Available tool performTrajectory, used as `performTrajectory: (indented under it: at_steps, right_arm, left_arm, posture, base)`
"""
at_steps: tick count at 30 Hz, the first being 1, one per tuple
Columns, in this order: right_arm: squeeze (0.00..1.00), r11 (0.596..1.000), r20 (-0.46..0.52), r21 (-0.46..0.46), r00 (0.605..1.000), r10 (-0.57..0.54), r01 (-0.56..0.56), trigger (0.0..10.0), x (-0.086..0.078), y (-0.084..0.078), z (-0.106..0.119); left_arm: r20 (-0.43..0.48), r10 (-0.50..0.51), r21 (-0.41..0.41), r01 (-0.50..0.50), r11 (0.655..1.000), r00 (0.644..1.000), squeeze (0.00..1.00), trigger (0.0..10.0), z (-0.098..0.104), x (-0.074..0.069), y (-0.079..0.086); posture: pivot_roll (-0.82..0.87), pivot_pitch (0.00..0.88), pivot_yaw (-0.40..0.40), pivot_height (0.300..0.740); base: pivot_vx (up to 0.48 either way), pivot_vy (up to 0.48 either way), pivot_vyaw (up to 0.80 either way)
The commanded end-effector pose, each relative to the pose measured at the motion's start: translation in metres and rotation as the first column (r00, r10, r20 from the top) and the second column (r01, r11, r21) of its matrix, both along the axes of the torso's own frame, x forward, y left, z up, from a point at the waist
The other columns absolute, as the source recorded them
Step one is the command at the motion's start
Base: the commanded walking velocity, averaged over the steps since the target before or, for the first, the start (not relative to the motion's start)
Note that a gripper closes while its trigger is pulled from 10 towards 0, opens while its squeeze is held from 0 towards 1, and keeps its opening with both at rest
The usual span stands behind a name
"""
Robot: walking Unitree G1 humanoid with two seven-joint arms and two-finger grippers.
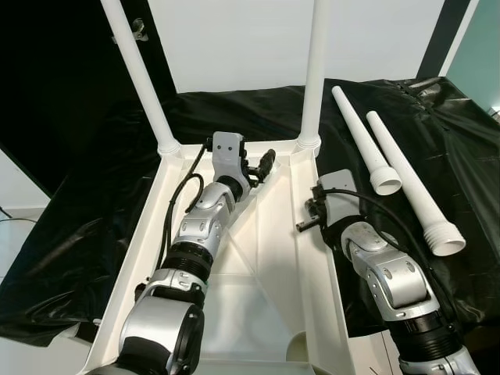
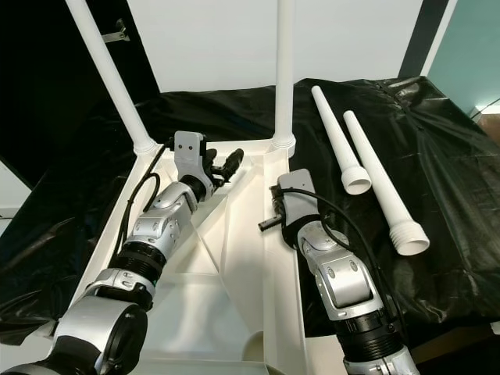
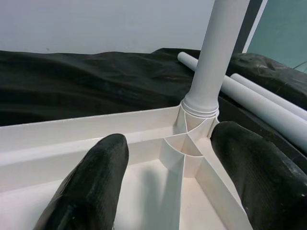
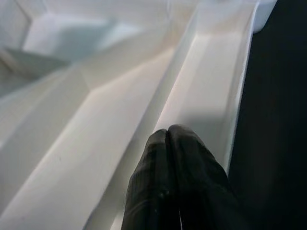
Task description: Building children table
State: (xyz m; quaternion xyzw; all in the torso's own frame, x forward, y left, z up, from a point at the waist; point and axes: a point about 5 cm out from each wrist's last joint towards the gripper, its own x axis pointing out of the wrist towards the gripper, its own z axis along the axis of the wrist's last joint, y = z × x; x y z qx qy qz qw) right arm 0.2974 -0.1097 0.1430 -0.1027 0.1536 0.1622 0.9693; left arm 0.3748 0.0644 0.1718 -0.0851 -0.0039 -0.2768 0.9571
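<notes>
The white plastic table top (image 1: pixel 258 262) lies upside down on a black cloth. Two white legs stand upright in its far corners, the left leg (image 1: pixel 144 86) leaning outward and the right leg (image 1: pixel 315 70) straight. Two loose white legs (image 1: pixel 359 133) (image 1: pixel 410 183) lie side by side on the cloth to the right. My left gripper (image 1: pixel 262 167) is open inside the tray-like underside, pointing at the far right corner socket (image 3: pixel 199 120) and a short way from it. My right gripper (image 1: pixel 302 226) is shut with nothing in it, its tip over the top's right rim (image 4: pixel 211 96).
The black cloth (image 1: pixel 437 117) covers the work surface and drops off at the left, where pale floor (image 1: pixel 16 195) shows. A white wall (image 1: pixel 234 39) stands behind, with a dark panel (image 1: pixel 55 78) at the left and a teal wall (image 1: pixel 484 55) at the far right.
</notes>
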Motion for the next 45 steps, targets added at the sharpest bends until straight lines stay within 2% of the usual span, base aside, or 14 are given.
performTrajectory:
  at_steps: [1,6,8,11,14,16,18,22,29,32,35,38,41,45]
  right_arm:
    - [0.0,0.997,-0.111,0.077,0.993,0.028,-0.02,10.0,0.009,0.004,-0.009]
    - [0.0,0.987,-0.235,0.153,0.972,-0.011,0.048,10.0,0.033,-0.004,-0.014]
    - [0.0,0.985,-0.253,0.164,0.967,-0.017,0.06,10.0,0.036,-0.006,-0.014]
    - [0.0,0.99,-0.22,0.129,0.975,-0.034,0.063,10.0,0.046,-0.01,-0.012]
    - [0.0,0.993,-0.071,0.033,0.991,-0.111,0.113,10.0,0.062,-0.025,-0.015]
    - [0.0,0.988,-0.045,0.012,0.987,-0.155,0.155,10.0,0.067,-0.032,-0.019]
    - [0.0,0.985,-0.044,0.007,0.984,-0.172,0.173,10.0,0.068,-0.035,-0.021]
    - [0.0,0.964,-0.124,0.059,0.961,-0.249,0.258,10.0,0.074,-0.049,-0.032]
    - [0.0,0.958,-0.109,0.074,0.957,-0.268,0.277,10.0,0.08,-0.052,-0.029]
    - [0.0,0.918,0.025,0.077,0.92,-0.391,0.388,10.0,0.088,-0.063,-0.017]
    - [0.0,0.916,0.088,0.096,0.913,-0.398,0.39,10.0,0.091,-0.059,-0.009]
    - [0.0,0.925,0.225,0.132,0.898,-0.377,0.356,10.0,0.094,-0.047,0.009]
    - [0.0,0.925,0.398,0.186,0.835,-0.379,0.331,10.0,0.087,-0.038,0.03]
    - [0.0,0.922,0.49,0.237,0.782,-0.384,0.305,10.0,0.078,-0.031,0.041]
  left_arm:
    - [-0.024,0.017,0.01,-0.016,1.0,1.0,0.0,10.0,-0.004,0.001,0.002]
    - [-0.027,0.033,0.018,-0.033,0.999,0.999,0.0,10.0,-0.007,-0.001,0.003]
    - [-0.027,0.035,0.018,-0.035,0.999,0.999,0.0,10.0,-0.008,-0.001,0.003]
    - [-0.029,0.044,0.021,-0.043,0.999,0.999,0.0,10.0,-0.01,-0.002,0.005]
    - [-0.028,0.048,0.022,-0.047,0.999,0.998,0.0,10.0,-0.011,-0.004,0.005]
    - [-0.027,0.048,0.021,-0.047,0.999,0.999,0.0,10.0,-0.012,-0.004,0.004]
    - [-0.026,0.047,0.021,-0.047,0.999,0.999,0.0,10.0,-0.012,-0.005,0.004]
    - [-0.028,0.04,0.031,-0.039,0.999,0.999,0.0,10.0,-0.013,-0.006,0.002]
    - [-0.026,0.04,0.033,-0.039,0.999,0.999,0.0,10.0,-0.013,-0.006,0.001]
    - [-0.018,0.041,0.034,-0.041,0.999,0.999,0.0,10.0,-0.011,-0.005,0.001]
    - [-0.019,0.023,0.031,-0.023,0.999,1.0,0.0,10.0,-0.011,-0.007,0.002]
    - [-0.016,-0.102,-0.006,0.102,0.995,0.995,0.0,10.0,-0.01,-0.015,0.002]
    - [0.014,-0.224,-0.027,0.225,0.974,0.974,0.0,10.0,-0.008,-0.024,0.001]
    - [0.022,-0.239,-0.036,0.24,0.97,0.971,0.0,10.0,-0.008,-0.026,0.002]
  posture:
    - [-0.1,0.0,0.047,0.74]
    - [-0.08,0.0,0.032,0.74]
    - [-0.08,0.0,0.032,0.74]
    - [-0.07,0.0,0.031,0.74]
    - [-0.06,0.0,0.027,0.74]
    - [-0.06,0.004,0.031,0.74]
    - [-0.06,0.004,0.031,0.74]
    - [-0.06,0.01,0.036,0.74]
    - [-0.06,0.01,0.037,0.74]
    - [-0.06,0.009,0.036,0.74]
    - [-0.04,0.007,0.03,0.74]
    - [-0.04,0.011,0.032,0.74]
    - [-0.05,0.017,0.04,0.74]
    - [-0.07,0.02,0.048,0.74]
  base:
    - [0.0,0.0,0.0]
    - [0.0,0.0,0.0]
    - [0.0,0.0,0.0]
    - [0.0,0.0,0.0]
    - [0.0,0.0,0.0]
    - [0.0,0.0,0.0]
    - [0.0,0.0,0.0]
    - [0.0,0.0,0.0]
    - [0.0,0.0,0.0]
    - [0.0,0.0,0.0]
    - [0.0,0.0,0.0]
    - [0.0,0.0,0.0]
    - [0.0,0.0,0.0]
    - [0.0,0.0,0.0]
